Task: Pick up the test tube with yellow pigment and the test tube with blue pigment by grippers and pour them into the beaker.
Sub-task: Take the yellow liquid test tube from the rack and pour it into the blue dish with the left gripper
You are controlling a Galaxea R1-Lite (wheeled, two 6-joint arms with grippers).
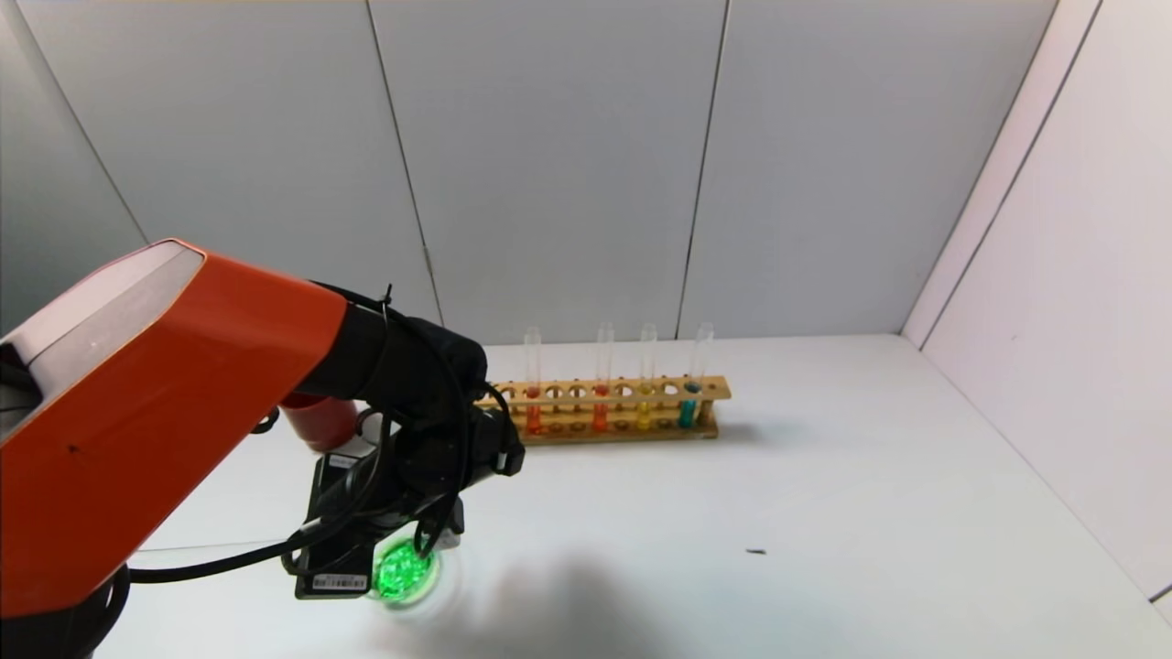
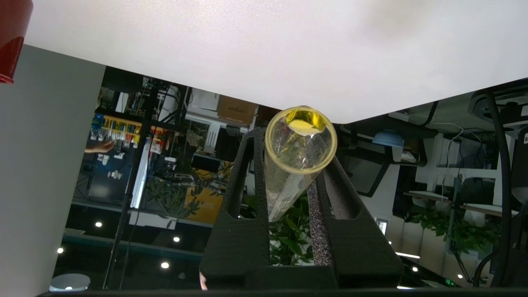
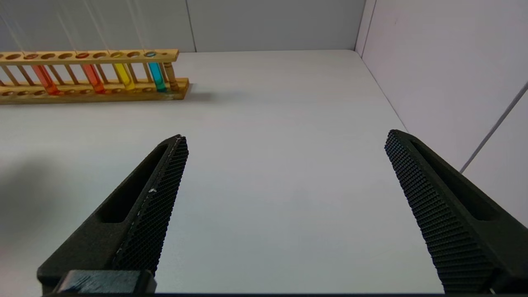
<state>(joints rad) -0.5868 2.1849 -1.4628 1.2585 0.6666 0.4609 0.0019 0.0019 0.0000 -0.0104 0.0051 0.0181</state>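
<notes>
My left gripper (image 1: 385,549) hangs over the beaker (image 1: 404,571), which holds green liquid at the table's front left. In the left wrist view the left gripper (image 2: 293,165) is shut on a clear test tube (image 2: 300,142) with its yellowish mouth towards the camera and a little yellow liquid inside; in the head view the gripper hides this tube. A test tube with yellow pigment (image 1: 645,407) (image 3: 123,77) and the test tube with blue pigment (image 1: 689,405) (image 3: 156,77) stand in the wooden rack (image 1: 632,428). My right gripper (image 3: 286,136) is open and empty above bare table, out of the head view.
Two tubes with orange-red liquid (image 1: 533,414) (image 1: 601,410) also stand in the rack (image 3: 95,94). An opaque dark red cup (image 1: 316,421) (image 2: 12,37) stands behind my left arm. Grey walls close the back and right side. A small dark speck (image 1: 755,552) lies on the table.
</notes>
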